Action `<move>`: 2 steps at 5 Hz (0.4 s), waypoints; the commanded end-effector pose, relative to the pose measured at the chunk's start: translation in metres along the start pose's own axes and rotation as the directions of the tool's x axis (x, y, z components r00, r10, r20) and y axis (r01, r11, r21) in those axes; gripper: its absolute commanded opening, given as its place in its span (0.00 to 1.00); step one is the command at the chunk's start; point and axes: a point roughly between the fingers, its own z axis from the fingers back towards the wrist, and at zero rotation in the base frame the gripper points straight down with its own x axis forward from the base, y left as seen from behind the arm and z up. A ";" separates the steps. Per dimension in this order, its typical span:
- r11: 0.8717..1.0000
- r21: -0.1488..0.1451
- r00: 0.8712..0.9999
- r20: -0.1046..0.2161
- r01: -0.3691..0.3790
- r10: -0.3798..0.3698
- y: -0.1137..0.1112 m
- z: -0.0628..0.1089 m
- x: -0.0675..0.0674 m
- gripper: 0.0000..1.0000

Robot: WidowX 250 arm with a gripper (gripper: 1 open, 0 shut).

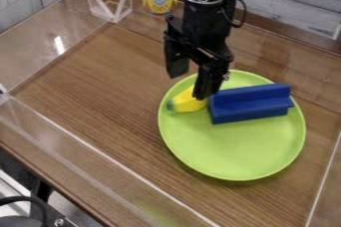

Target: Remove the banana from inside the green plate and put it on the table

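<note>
The banana (190, 101) was seen lying on the green plate (233, 141) directly beneath the gripper (192, 80), whose jaws were spread wide, grasping nothing.

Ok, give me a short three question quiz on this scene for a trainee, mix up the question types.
1. True or false: the small curved yellow toy banana lies on the brown wood-grain table.
2. What lies beside the banana in the large round lime-green plastic plate? A) blue rectangular block B) red cup C) metal spoon
3. Are the jaws of the black gripper open or shut?

Key
1. False: it lies in the plate.
2. A, the blue rectangular block.
3. Open, above the banana.
</note>
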 end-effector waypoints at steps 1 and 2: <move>0.999 0.010 0.998 0.039 0.039 -0.040 -0.001 0.005 0.003 1.00; 0.998 0.009 0.997 0.041 0.069 -0.069 -0.001 0.000 0.004 1.00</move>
